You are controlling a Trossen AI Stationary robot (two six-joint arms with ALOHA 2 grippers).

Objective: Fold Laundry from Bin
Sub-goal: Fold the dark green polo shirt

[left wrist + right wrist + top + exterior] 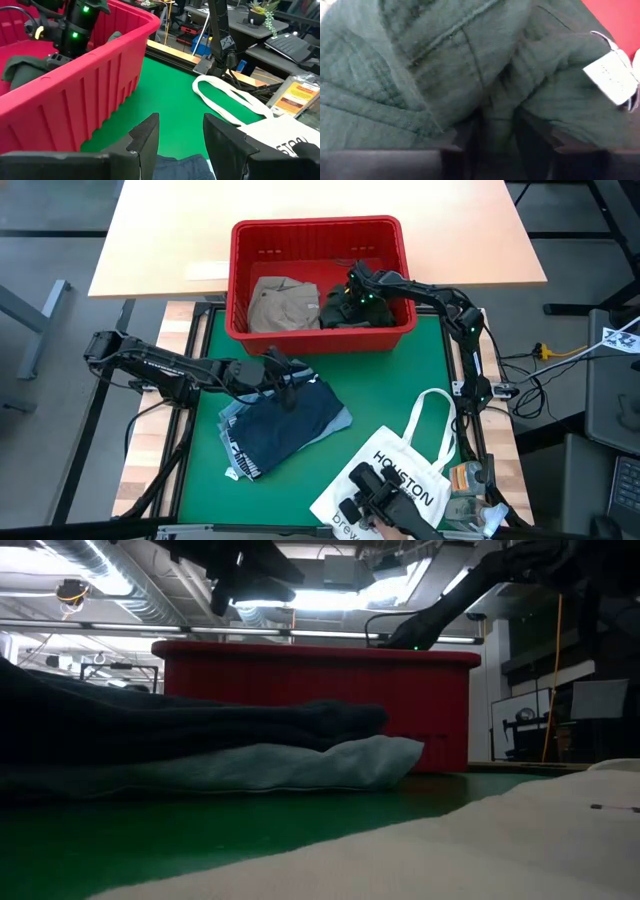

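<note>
Inside red bin (240,275), dark green garment (445,65) between right claw (495,135) fingers

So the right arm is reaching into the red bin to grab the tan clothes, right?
Not quite. The right arm does reach into the red bin, but its tool is on the dark green garment, not the tan one, which lies untouched beside it. The high view shows this, and the right wrist view shows green fabric between the fingers.
</note>
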